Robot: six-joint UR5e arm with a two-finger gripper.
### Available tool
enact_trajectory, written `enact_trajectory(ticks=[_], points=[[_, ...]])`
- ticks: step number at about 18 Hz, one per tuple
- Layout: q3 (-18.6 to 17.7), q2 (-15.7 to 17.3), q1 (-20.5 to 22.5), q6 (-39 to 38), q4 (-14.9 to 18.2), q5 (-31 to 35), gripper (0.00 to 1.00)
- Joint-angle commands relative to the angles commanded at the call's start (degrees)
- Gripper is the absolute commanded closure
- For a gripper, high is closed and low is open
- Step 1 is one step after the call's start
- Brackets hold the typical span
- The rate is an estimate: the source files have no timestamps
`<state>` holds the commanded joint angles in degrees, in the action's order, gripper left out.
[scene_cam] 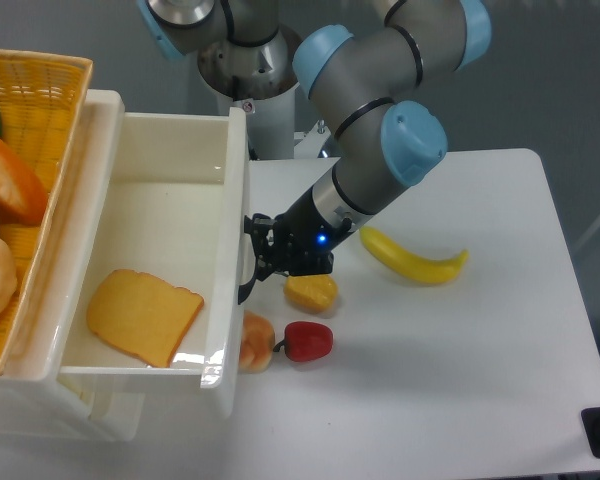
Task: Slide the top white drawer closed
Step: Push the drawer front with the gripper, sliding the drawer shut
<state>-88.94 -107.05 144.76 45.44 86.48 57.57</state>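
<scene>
My hand (256, 262) presses the top white drawer (170, 205)'s front; the drawer is open. It could slip off the handle (246, 285), skewing and jamming the drawer.

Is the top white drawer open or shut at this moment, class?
Open. The top white drawer sticks out from the cabinet, its inside and a toast slice exposed. The gripper is at its front.

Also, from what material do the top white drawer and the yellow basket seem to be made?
The top white drawer looks like glossy moulded plastic: smooth white walls with bright reflections. Its handle looks like black plastic, though partly hidden. The yellow basket looks like woven wicker or an imitation of it: a fine crossed weave shows.
</scene>
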Motion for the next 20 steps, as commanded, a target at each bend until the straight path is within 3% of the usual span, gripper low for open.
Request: enact_trajectory(ticks=[20], points=[[-0.09,-0.26,-7.47,-4.57,-1.40,-1.05,1.00]])
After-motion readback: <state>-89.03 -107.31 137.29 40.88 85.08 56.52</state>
